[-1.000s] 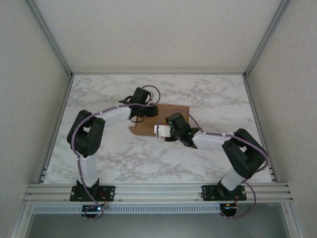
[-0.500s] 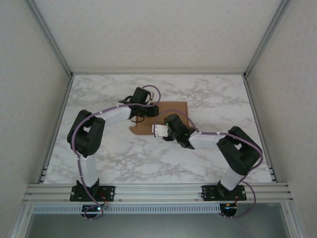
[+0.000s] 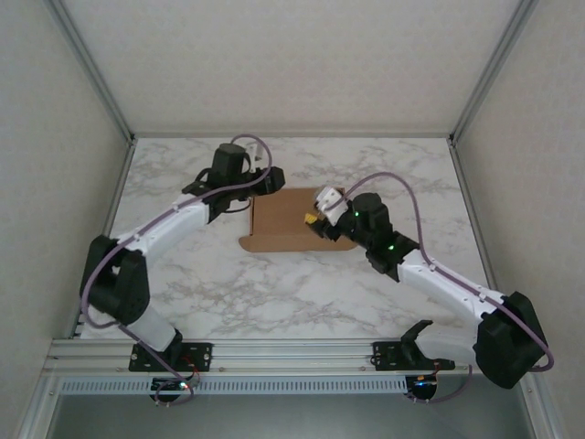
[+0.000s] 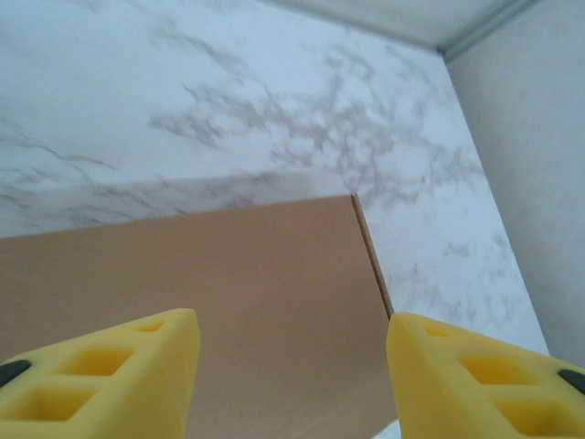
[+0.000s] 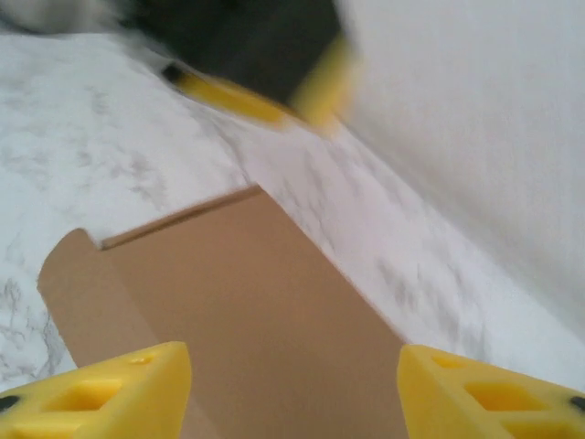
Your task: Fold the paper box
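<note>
The paper box (image 3: 291, 224) lies flat on the marble table as a thin brown rectangle, with a small tab sticking out at its near left corner. My left gripper (image 3: 259, 194) hovers at the box's far left corner. In the left wrist view its yellow fingers (image 4: 119, 370) stand open over the brown panel (image 4: 228, 293), with nothing between them. My right gripper (image 3: 315, 219) is over the box's right part. It is open too, its fingers (image 5: 484, 389) spread above the cardboard (image 5: 238, 302). The left gripper (image 5: 260, 69) shows blurred at the top of the right wrist view.
The marble table (image 3: 183, 265) is ringed by pale walls with aluminium posts (image 3: 91, 73) at the back corners. A metal rail (image 3: 292, 352) carrying both arm bases runs along the near edge. Bare marble lies around the box on every side.
Both arms have swung outward. The left gripper moved from over the box to its far left corner and opened. The right gripper moved to the box's right side. Most of the box's top now shows uncovered.
</note>
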Controlling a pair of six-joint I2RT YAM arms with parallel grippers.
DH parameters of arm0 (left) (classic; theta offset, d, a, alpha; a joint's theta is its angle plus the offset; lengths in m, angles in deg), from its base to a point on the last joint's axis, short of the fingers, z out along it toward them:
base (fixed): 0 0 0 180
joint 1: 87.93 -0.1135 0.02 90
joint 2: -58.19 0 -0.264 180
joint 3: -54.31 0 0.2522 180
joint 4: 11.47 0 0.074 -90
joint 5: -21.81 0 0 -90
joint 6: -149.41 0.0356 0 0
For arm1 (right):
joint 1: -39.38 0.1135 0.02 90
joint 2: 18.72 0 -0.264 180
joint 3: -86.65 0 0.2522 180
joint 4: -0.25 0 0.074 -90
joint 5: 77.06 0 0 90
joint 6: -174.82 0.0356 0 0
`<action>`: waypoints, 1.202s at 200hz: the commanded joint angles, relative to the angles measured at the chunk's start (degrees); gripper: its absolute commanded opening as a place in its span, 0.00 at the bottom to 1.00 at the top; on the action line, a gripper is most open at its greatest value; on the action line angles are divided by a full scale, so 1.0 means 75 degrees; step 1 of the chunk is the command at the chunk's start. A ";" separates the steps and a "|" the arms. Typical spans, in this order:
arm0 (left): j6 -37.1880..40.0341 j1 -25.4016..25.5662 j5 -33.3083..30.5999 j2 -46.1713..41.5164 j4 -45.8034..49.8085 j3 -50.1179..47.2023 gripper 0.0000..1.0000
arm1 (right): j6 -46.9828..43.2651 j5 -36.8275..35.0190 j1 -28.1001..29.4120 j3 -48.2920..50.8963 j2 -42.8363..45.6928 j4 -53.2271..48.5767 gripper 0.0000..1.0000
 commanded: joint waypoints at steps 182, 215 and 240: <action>-0.0564 -0.1294 0.0036 0.1469 -0.1267 -0.2142 0.37 | 0.5760 0.2606 -0.3160 -0.2502 -0.3882 -0.3362 0.70; -0.0483 -0.1494 0.0250 0.1694 -0.1144 -0.2004 0.33 | 0.5878 0.3157 -0.3489 -0.2478 -0.3983 -0.3129 0.73; -0.0338 -0.1590 0.0291 0.1712 -0.0934 -0.1958 0.29 | 0.5963 0.3376 -0.3617 -0.2501 -0.4154 -0.3026 0.73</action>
